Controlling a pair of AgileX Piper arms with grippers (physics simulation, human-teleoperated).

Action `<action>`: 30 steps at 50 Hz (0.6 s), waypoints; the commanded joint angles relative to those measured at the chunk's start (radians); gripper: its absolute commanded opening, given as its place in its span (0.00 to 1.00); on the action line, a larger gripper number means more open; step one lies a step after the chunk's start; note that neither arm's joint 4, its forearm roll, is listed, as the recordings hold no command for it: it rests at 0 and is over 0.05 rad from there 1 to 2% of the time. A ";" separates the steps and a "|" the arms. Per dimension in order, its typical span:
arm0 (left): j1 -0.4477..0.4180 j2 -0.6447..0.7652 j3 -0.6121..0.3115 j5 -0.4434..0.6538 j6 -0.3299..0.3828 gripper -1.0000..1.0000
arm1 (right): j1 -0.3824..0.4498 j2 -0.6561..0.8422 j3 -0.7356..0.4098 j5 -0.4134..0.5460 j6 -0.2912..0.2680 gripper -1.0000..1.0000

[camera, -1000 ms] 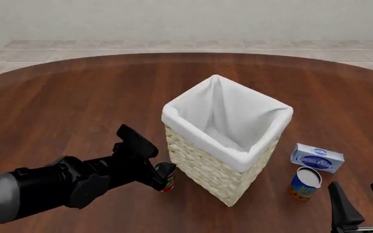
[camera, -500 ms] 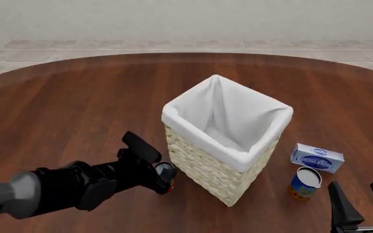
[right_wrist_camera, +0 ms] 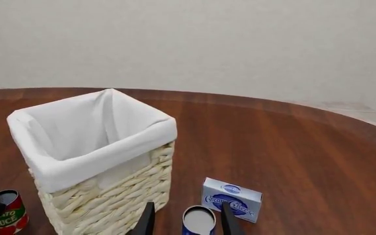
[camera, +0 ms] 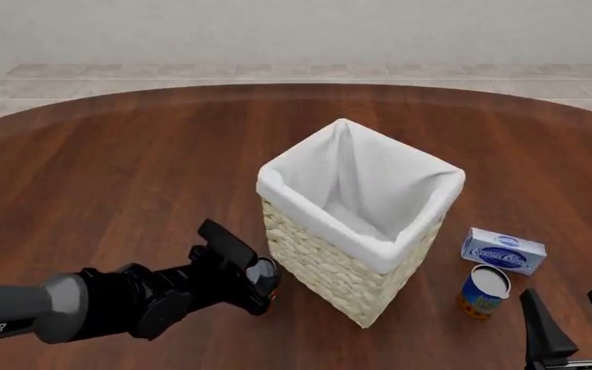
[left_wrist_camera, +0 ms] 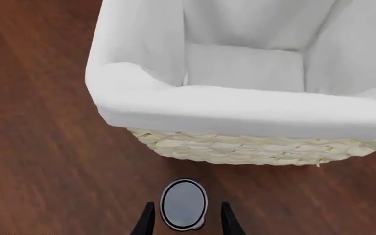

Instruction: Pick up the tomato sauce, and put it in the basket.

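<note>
The tomato sauce (camera: pixel 264 269) is a small can with a silvery top, standing on the table against the near-left side of the basket (camera: pixel 350 254). Its red label shows in the right wrist view (right_wrist_camera: pixel 6 214). My left gripper (camera: pixel 262 280) is open, its fingers reaching down on either side of the can with a small gap each side. In the left wrist view the can top (left_wrist_camera: pixel 183 203) sits between the fingers (left_wrist_camera: pixel 147 221), just below the basket's white lining (left_wrist_camera: pixel 240 110). My right gripper (camera: pixel 576 322) is open and empty at the near right.
A blue-labelled can (camera: pixel 484 291) and a pale blue-white box (camera: pixel 502 250) stand to the right of the basket, just ahead of the right gripper. Both show in the right wrist view, the can (right_wrist_camera: pixel 199 221) and the box (right_wrist_camera: pixel 232 199).
My left arm has sunk lower and its gripper has come down over the tomato sauce, hiding most of the red label. The can, the basket and the right arm have not moved.
</note>
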 commanded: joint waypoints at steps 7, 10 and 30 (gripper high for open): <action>0.016 0.053 0.003 -0.035 0.006 1.00 | 0.000 0.000 0.000 0.001 -0.001 1.00; 0.018 0.064 0.000 -0.040 0.007 1.00 | 0.000 0.000 0.000 0.001 -0.001 1.00; 0.011 0.119 -0.015 -0.067 0.001 1.00 | -0.002 0.013 0.000 -0.011 -0.001 1.00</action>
